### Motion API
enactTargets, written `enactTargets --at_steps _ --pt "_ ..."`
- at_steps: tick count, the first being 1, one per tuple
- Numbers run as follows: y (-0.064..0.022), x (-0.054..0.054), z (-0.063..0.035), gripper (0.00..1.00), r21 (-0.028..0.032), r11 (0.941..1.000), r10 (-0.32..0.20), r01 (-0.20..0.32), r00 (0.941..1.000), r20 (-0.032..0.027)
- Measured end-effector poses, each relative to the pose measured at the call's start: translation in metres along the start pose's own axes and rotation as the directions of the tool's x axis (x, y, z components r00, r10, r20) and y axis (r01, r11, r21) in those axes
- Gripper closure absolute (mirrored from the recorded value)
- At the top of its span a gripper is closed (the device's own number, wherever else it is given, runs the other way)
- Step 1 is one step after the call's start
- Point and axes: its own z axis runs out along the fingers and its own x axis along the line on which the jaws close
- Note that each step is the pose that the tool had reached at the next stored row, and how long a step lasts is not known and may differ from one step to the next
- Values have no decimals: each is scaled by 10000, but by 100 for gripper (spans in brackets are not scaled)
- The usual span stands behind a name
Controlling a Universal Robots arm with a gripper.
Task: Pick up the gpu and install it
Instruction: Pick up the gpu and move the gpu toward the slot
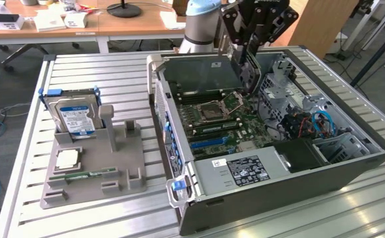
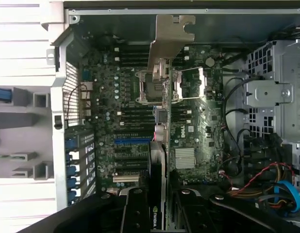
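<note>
My gripper (image 1: 248,69) hangs over the far end of the open computer case (image 1: 351,166), shut on the gpu (image 1: 237,64). The gpu is a thin dark card held on edge, upright above the motherboard (image 1: 212,124). In the wrist view the gpu (image 2: 165,131) appears edge-on between my gripper's (image 2: 158,204) black fingers (image 2: 135,213). Its silver bracket (image 2: 169,39) points toward the case's far wall. The card floats above the processor socket (image 2: 162,85), clear of the expansion slots (image 2: 133,141).
A grey holder (image 1: 93,173) on the slatted table on the exterior view's left carries a hard drive (image 1: 77,116), a processor chip (image 1: 67,159) and a green memory stick (image 1: 80,175). Inside the case lie the power supply (image 1: 242,171) and the drive cage with cables (image 1: 314,124).
</note>
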Motion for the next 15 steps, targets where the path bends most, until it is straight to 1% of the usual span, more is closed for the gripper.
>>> enactTargets --at_steps 4,6,15 --pt "9 -175 5 74 -12 10000 -1 1 10000 0" --pt "12 -227 6 74 -14 10000 -2 2 10000 -1" --pt "13 -241 20 74 -15 10000 -1 1 10000 0"
